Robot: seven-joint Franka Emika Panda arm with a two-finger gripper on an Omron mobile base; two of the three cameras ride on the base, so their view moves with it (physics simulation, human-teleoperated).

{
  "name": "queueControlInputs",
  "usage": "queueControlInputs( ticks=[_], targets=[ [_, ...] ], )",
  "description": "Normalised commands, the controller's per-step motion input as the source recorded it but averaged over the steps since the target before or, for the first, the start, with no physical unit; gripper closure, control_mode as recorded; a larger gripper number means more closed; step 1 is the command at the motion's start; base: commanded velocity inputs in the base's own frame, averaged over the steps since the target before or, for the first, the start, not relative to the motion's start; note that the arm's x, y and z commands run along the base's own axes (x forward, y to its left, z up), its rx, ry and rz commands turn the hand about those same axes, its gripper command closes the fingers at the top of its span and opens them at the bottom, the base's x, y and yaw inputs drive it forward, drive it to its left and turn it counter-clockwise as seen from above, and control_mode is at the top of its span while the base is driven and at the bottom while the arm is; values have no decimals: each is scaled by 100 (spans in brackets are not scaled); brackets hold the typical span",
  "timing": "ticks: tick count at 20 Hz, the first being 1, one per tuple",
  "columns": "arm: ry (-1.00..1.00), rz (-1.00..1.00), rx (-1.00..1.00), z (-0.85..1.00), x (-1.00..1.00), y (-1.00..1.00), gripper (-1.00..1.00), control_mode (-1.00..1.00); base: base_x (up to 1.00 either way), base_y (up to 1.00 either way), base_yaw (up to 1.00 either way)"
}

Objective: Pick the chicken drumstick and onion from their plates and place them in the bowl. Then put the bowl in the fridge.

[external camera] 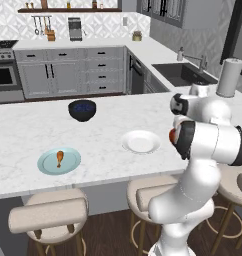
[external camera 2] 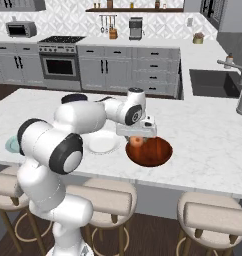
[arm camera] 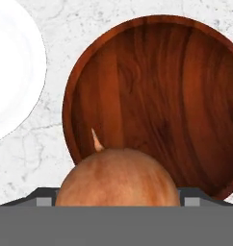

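- The gripper (external camera 2: 137,140) hangs over the near rim of the wooden bowl (external camera 2: 152,152), clamped on the onion (external camera 2: 137,141) — in the hand view the onion (arm camera: 117,177) sits between the fingers with its little pointed tip up, the empty bowl (arm camera: 157,103) spread out below it.
- The white plate (external camera: 141,142) lies bare just beside the bowl; the onion looks to have come from there.
- The chicken drumstick (external camera: 59,158) lies on the pale blue-green plate (external camera: 48,166), well apart from the bowl, near the counter's front edge above the stools.
- A smaller dark bowl (external camera: 82,110) stands farther back on the counter (external camera: 23,130) — not the one wanted.
- The onion strikes me as light, hard and smooth-skinned, so it could slip or roll. Held across its widest part, as it seems to be, is the safest grip, and a low release should keep it from bouncing on the glossy wood.
- The drumstick looks small and uneven. I'd take it across the meaty end, not the thin bone, which could twist out of the fingers.
- The bowl is wide, stiff and shallow; I judge its rim the only place to pinch, and its contents may slide if it tips on the way to the fridge.
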Motion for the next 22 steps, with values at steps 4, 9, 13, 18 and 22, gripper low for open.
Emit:
queueControlInputs(
  ticks=[4,9,13,18,22],
  targets=[
    [0,0,3,-49,40,-48,100,-100,0,0,0],
    [0,0,-1,-67,34,-5,-100,-100,0,0,0],
    [0,0,-1,-37,20,11,-100,-100,0,0,0],
    [0,0,0,1,2,0,-100,-100,0,0,0],
    [-4,0,0,17,-7,0,-100,-100,0,0,0]
  ],
)
